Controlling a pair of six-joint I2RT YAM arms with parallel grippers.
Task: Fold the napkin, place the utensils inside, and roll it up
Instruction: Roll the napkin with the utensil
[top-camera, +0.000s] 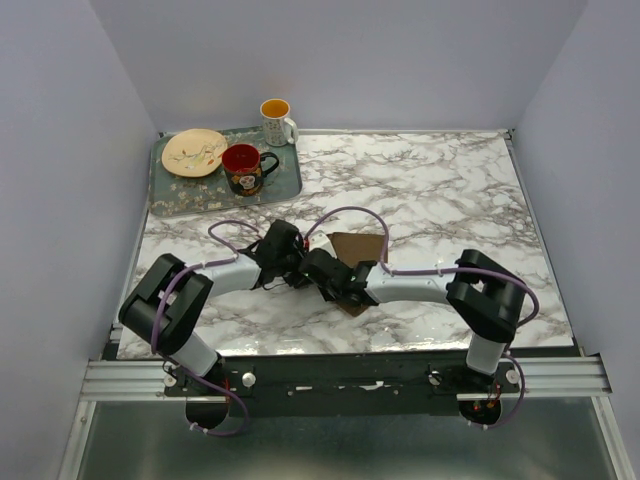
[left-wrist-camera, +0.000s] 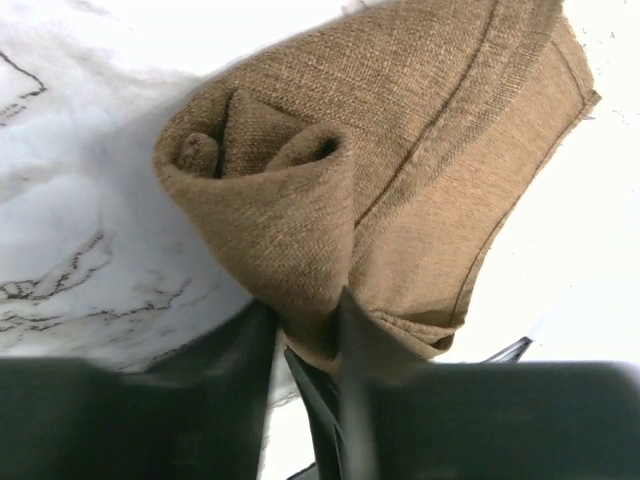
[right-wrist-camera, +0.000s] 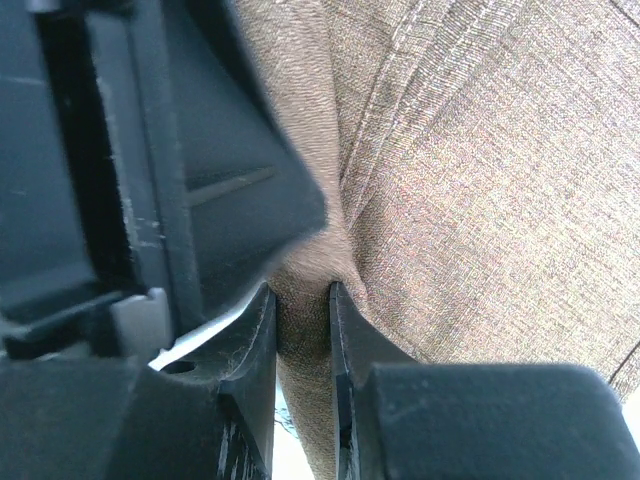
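The dark brown napkin (top-camera: 357, 250) lies near the middle of the marble table, partly rolled. In the left wrist view the napkin (left-wrist-camera: 400, 160) shows a rolled end with a spiral opening. My left gripper (top-camera: 285, 262) is opening around the roll's near edge (left-wrist-camera: 310, 335). My right gripper (top-camera: 345, 288) is shut on a pinched fold of the napkin (right-wrist-camera: 303, 300); the other gripper's black body fills the upper left of the right wrist view. The two grippers sit close together. The spoon is hidden from view.
A grey-green tray (top-camera: 180, 195) at the far left holds a cream plate (top-camera: 194, 152) and a red mug (top-camera: 244, 167). A white mug with an orange inside (top-camera: 277, 121) stands at the tray's far right corner. Purple cables loop over both arms.
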